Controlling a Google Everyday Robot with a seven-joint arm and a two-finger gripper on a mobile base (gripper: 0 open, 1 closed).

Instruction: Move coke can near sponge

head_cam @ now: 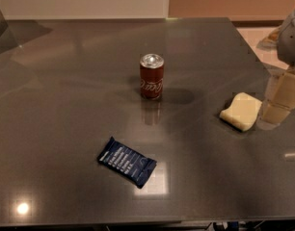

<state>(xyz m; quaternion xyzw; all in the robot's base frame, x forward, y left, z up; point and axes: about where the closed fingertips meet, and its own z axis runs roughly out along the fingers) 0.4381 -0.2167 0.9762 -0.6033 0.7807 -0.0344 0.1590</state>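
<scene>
hand beside sponge (coke can well apart)

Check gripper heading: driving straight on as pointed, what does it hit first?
Probably the table just right of the sponge: the gripper, at the right edge, points down. It might graze the sponge; depth is unclear. The coke can is well off that line.

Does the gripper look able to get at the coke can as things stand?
Probably yes: the gripper hangs at the right edge by the sponge, and the coke can stands upright alone, the snack wrapper lying well off that line.
</scene>
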